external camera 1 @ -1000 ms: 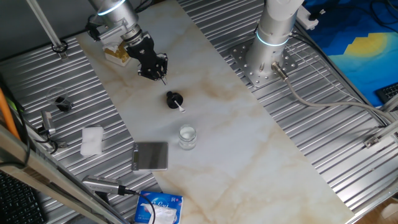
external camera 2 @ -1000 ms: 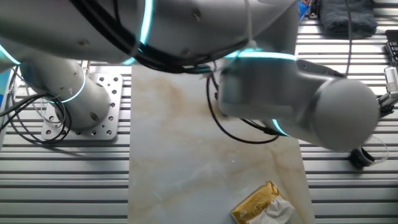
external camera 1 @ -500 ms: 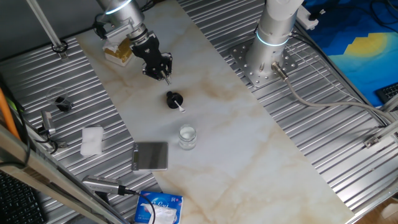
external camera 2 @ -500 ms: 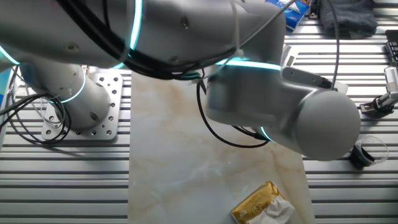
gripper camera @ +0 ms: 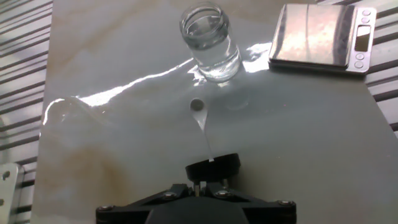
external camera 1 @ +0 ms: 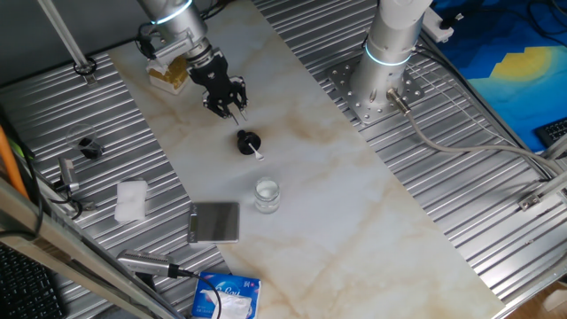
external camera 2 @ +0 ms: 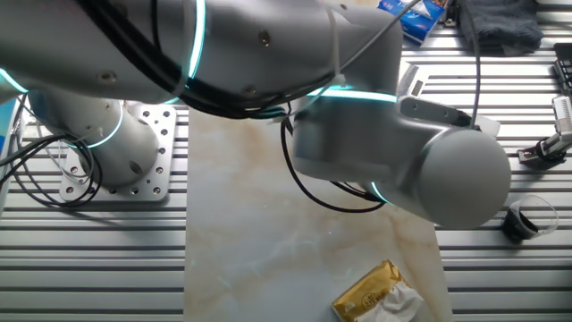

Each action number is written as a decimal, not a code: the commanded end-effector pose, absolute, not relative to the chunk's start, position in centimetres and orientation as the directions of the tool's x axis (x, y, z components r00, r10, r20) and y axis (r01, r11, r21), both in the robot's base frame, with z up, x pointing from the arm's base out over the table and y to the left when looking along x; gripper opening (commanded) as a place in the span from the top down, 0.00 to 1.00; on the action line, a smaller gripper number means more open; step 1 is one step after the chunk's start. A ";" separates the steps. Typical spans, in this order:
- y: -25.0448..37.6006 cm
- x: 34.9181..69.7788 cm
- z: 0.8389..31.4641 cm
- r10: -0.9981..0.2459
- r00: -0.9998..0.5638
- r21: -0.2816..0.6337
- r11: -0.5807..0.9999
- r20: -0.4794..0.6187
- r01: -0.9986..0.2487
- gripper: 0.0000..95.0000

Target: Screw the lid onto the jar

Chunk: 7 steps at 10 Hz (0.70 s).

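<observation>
Lid [external camera 1: 248,142] lies just beside gripper [external camera 1: 227,108]; jar [external camera 1: 267,194] farther.

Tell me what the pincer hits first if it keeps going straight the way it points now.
Most likely the lid: in the hand view it lies directly ahead of the pincer, with the jar farther along the same line. Depth is uncertain; the tabletop beside the lid is also possible.

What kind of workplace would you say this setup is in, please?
Most likely a robotics lab bench: a ribbed aluminium table with a marble-look board, a bolted-down silver robot arm base, and a small grey digital scale beside a small clear glass jar.
</observation>
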<state>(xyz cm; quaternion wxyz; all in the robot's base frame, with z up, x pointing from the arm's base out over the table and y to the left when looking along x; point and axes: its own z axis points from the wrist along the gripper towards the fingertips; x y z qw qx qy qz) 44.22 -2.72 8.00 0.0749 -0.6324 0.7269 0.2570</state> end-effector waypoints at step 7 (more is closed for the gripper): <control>-2.3 44.2 5.9 -0.878 -0.179 0.258 0.066 -0.444 -0.964 0.80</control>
